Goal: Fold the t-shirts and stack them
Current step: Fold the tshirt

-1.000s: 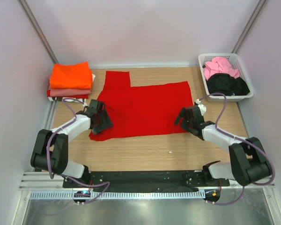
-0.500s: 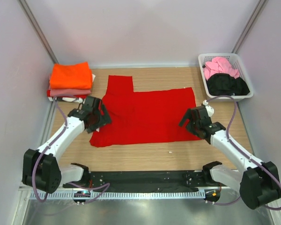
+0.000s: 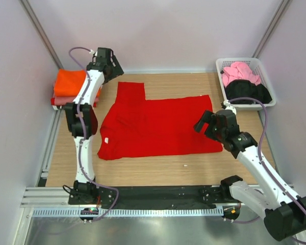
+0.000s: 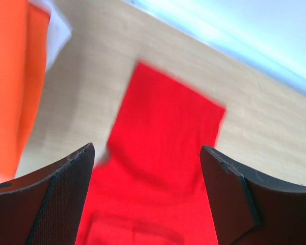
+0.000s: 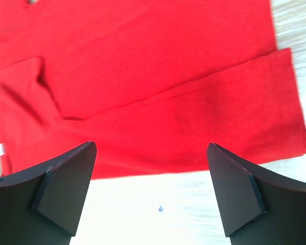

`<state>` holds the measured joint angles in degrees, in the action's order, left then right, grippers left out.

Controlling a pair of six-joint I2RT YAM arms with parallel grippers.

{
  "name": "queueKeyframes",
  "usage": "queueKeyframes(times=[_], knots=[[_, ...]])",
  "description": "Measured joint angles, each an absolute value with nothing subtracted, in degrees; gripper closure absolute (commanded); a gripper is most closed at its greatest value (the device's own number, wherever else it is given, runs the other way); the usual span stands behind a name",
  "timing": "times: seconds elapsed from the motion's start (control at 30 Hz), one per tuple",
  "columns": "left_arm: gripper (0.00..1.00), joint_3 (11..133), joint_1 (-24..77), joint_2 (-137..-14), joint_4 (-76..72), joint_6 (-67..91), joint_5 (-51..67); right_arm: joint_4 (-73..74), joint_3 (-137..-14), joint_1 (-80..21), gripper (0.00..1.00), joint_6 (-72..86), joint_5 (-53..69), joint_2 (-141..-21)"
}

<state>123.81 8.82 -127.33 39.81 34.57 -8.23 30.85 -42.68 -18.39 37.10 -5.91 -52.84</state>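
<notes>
On wooden table (image 3: 158, 171), red t-shirt (image 3: 158, 125); white walls (image 3: 168, 35)

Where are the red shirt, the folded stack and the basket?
red shirt (image 3: 158, 125), top external view, middle of its body.
folded stack (image 3: 69, 81), top external view, orange top shirt.
basket (image 3: 238, 59), top external view, far rim.

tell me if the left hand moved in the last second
Yes. The left hand went from the red t-shirt's left edge to the table's far side, beside the orange stack's far corner.
</notes>
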Motion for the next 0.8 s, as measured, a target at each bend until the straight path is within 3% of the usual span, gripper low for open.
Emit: queueKeyframes(times=[0.17,0.63,0.8], knots=[[0.2,142.28,6.09,-144.44,42.02,33.61,-5.04,32.25,-42.7,-18.52,0.04,36.99,-2.59,-48.56],[0.23,142.3,4.84,-151.57,37.89,32.95,1.15,35.66,-42.76,-18.55,0.03,36.03,0.62,-44.4],[0.32,144.09,4.84,-153.53,36.03,33.12,2.72,35.68,-42.7,-18.55,0.03,35.86,0.69,-44.73]])
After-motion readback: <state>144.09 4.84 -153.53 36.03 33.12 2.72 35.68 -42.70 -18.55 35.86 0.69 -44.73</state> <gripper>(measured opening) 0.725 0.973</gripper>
